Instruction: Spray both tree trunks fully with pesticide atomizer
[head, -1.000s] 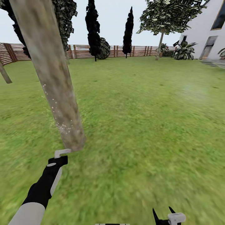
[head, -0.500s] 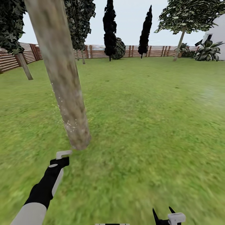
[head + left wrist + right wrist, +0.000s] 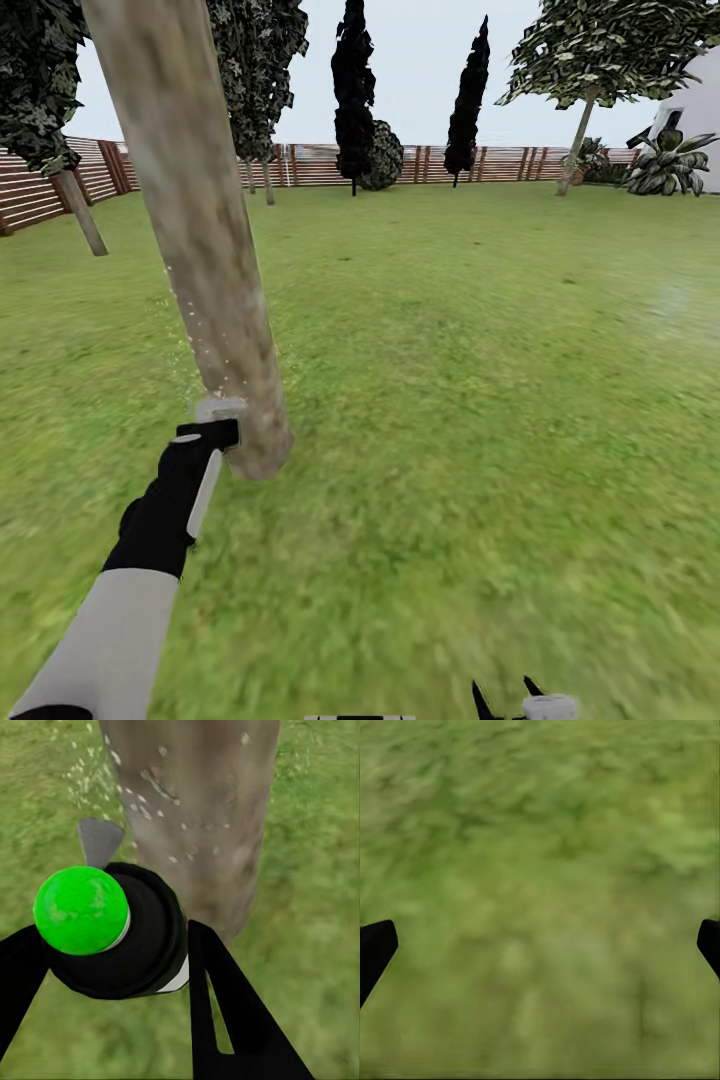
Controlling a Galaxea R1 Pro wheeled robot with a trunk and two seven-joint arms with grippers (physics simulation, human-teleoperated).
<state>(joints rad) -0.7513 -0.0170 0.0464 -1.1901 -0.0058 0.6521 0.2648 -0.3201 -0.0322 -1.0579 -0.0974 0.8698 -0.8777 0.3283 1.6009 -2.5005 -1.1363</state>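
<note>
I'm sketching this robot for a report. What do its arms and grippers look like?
The left arm has a light grey upper segment, then a black forearm with a pale stripe, ending in a light grey piece at the left gripper. Its fingers are flat, black and tapered, one slotted. The right gripper shows black pointed tips beside a white block.

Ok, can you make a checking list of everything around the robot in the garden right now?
Surface: blurry green lawn.
Job's things: pesticide atomizer, green-topped, held close to the thick tree trunk; pale specks dot the trunk.
Clutter: nothing seen.
Grippers: left gripper shut on the atomizer; right gripper open over grass, fingers spread wide.
Cables: nothing seen.
Surroundings: wooden fence, dark thin trees, white house at the far right.
</note>
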